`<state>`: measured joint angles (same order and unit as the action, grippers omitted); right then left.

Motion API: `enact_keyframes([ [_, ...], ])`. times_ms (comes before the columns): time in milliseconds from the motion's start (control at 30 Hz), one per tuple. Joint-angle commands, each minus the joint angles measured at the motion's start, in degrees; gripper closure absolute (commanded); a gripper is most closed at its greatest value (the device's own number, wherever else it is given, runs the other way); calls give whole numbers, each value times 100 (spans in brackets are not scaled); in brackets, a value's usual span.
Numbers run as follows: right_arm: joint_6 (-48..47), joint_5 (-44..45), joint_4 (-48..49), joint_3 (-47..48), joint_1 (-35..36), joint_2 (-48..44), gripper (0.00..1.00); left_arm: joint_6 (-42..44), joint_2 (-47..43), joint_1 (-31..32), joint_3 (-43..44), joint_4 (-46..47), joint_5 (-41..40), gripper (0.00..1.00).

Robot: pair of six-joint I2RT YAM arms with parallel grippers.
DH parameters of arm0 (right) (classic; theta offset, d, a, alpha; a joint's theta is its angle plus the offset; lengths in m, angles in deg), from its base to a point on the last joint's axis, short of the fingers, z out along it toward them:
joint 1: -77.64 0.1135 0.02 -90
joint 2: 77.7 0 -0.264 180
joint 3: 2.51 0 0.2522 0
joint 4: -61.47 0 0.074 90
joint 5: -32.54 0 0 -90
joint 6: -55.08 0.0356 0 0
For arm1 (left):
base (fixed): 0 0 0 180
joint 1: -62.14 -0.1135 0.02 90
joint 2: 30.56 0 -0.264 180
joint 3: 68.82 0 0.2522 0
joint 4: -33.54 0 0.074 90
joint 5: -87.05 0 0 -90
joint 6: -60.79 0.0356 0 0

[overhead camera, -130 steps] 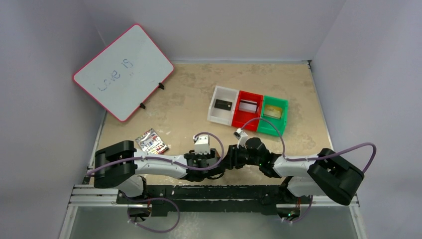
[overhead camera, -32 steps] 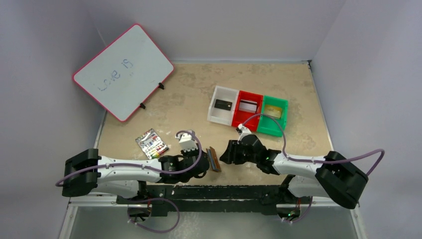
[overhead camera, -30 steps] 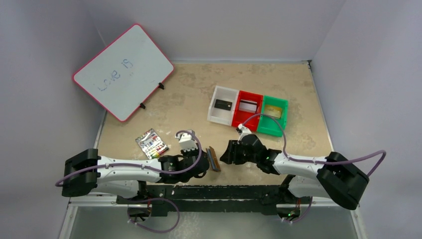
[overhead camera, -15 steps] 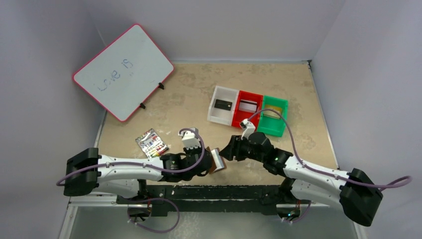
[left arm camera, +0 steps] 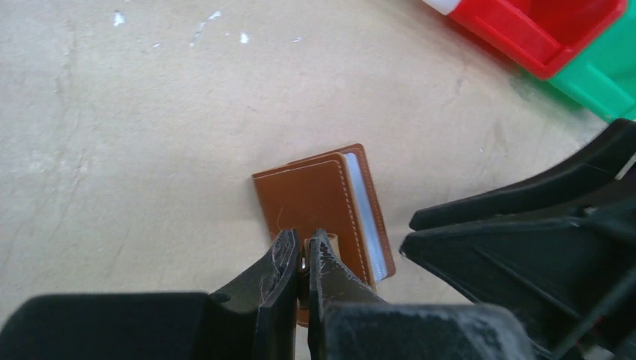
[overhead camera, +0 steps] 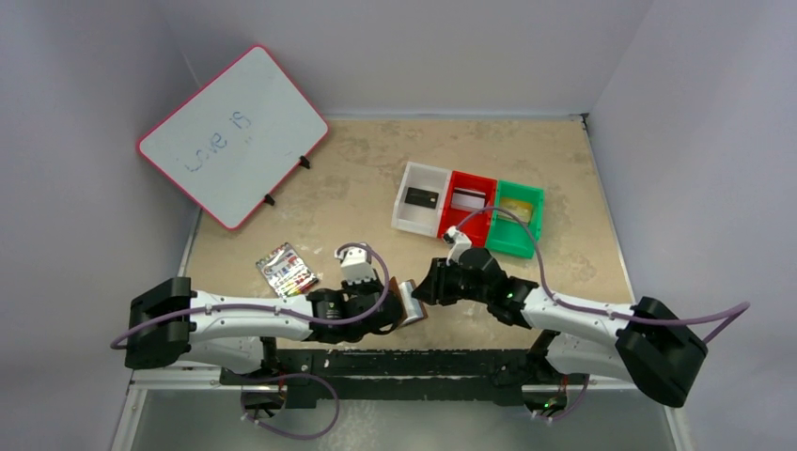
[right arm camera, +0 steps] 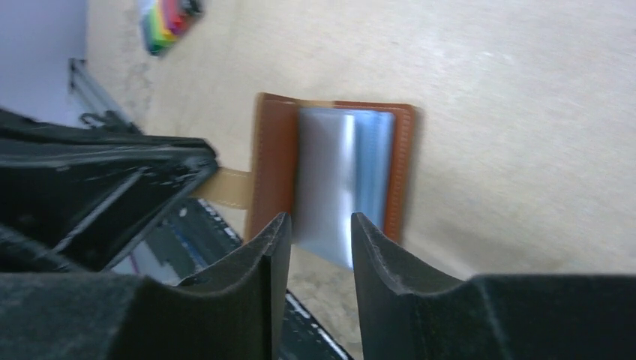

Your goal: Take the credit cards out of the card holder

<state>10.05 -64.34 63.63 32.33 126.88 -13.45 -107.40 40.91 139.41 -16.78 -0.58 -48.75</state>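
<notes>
Card holder [right arm camera: 274,157] sits between my grippers near the table's [overhead camera: 329,178] near edge, snap tab [right arm camera: 225,187] clenched in my left gripper [left arm camera: 302,259]. Right gripper [right arm camera: 319,221] is nearer the clear sleeves [right arm camera: 341,172]: jaws released, sleeves dead ahead in their gap.

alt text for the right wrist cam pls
An open brown leather card holder, shiny bluish sleeves exposed, fills the centre, framed between the parted right fingers in the foreground. The left fingers pinch its tan snap tab from the left; tan table behind, a rainbow-striped pack at top left.
</notes>
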Motion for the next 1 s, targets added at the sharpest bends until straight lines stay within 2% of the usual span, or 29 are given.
enact_keyframes([
  [0,-7,-662,1057,15,33,155,67,-692,-130,1,-87,-846,-276,98],
  [233,-157,-1263,1459,432,52,1176,74,-951,-506,2,-414,-950,-353,90],
  [400,-186,-1474,1822,667,228,1679,75,-992,-656,7,-423,-1099,-434,84],
  [467,-236,-1412,1757,859,358,1924,75,-1005,-735,5,-423,-1150,-470,80],
  [733,-160,-619,1300,1213,648,2678,78,-933,-1309,7,-563,-1013,-519,53],
  [967,26,-630,1603,1087,669,2826,78,-933,-1628,6,-862,-799,-381,50],
])
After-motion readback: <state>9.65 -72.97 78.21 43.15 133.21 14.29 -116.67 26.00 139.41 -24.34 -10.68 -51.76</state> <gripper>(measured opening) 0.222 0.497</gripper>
